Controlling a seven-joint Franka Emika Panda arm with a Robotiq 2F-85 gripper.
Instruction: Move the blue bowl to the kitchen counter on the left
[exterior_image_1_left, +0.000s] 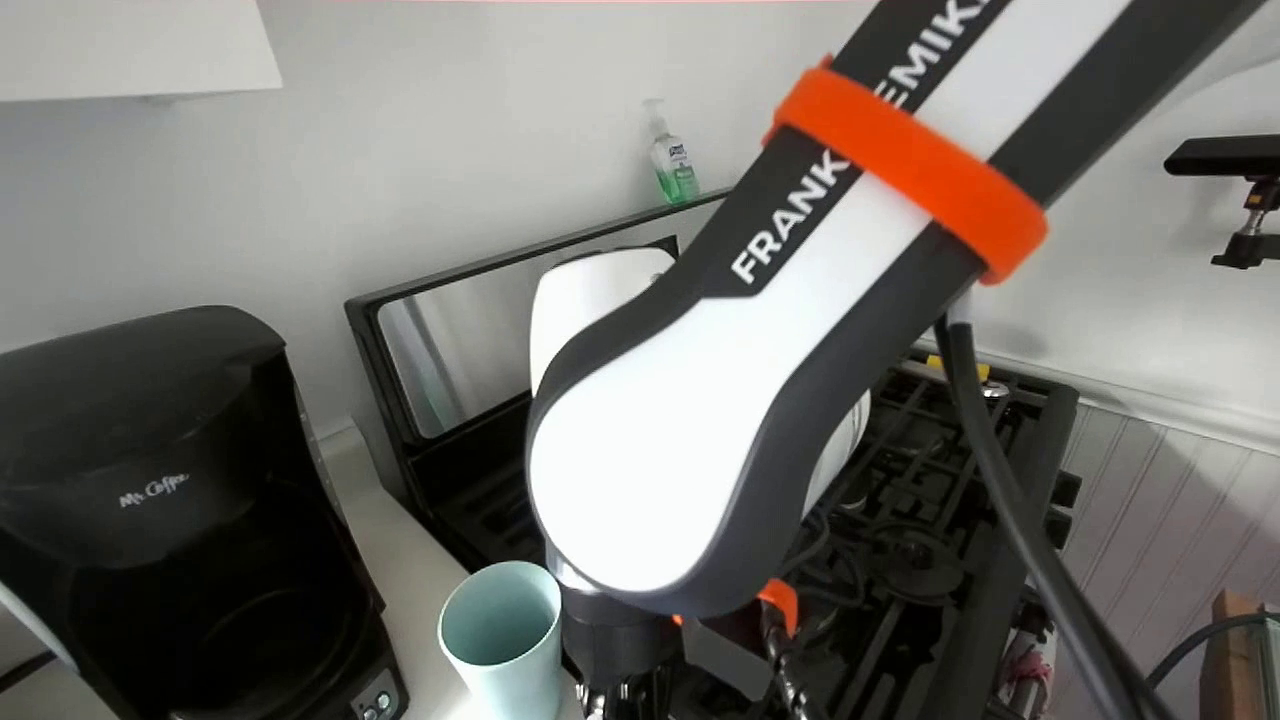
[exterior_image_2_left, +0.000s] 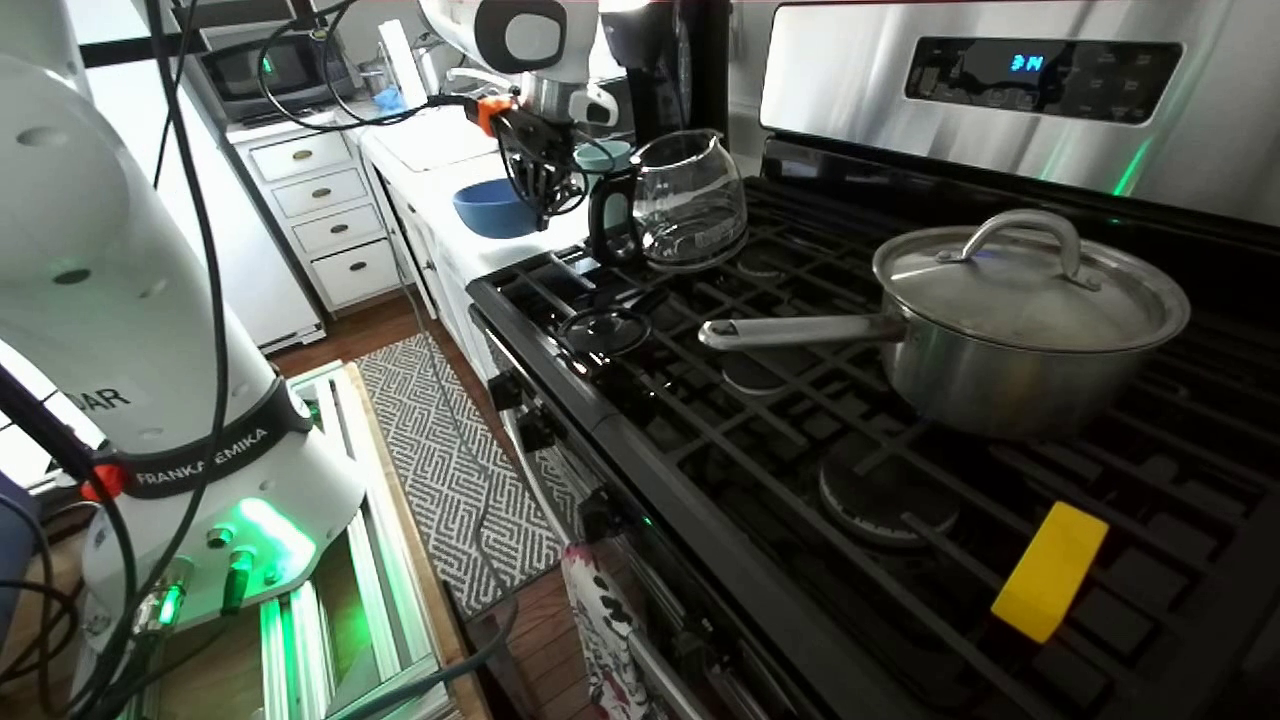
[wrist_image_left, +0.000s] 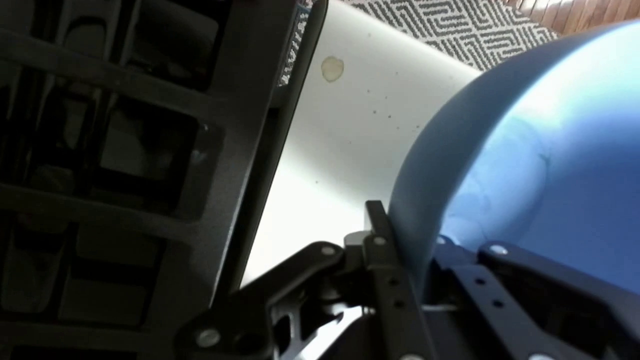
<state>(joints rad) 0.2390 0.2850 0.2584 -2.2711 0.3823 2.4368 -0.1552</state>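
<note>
The blue bowl (wrist_image_left: 535, 160) is filling the right side of the wrist view, and the gripper (wrist_image_left: 410, 225) is pinching it by the wall, one finger lying outside, one reaching inside. Down below, the kitchen counter (wrist_image_left: 325, 150) is showing between the bowl and the stove (wrist_image_left: 245, 90), its stove-side edge running right along the dark rim. A yellowish spot (wrist_image_left: 332, 68) is sitting near the counter's front corner by the stove, and beyond the front edge a patterned rug (wrist_image_left: 460, 27) is peeping through.

Over to an exterior view: the bowl is showing up near the counter's front edge, close to the stove-side edge, though whether its base is touching the surface, the views are not telling. A pale teal cup (exterior_image_2_left: 603, 155) is hiding partly behind the gripper, farther from the front edge, and a glass carafe (exterior_image_2_left: 690, 200) is standing upright on the stove, just across the stove-side edge. A lidded pot (exterior_image_2_left: 1020, 350) and a yellow block (exterior_image_2_left: 1050, 572) are resting farther along the stove.

And in an exterior view the arm (exterior_image_1_left: 650, 470) is blocking much of the stove, the gripper running off the bottom. The cup is standing just beside it, and a coffee maker (exterior_image_1_left: 180, 480) is standing toward the counter's back edge, on the cup's far side from the stove.
</note>
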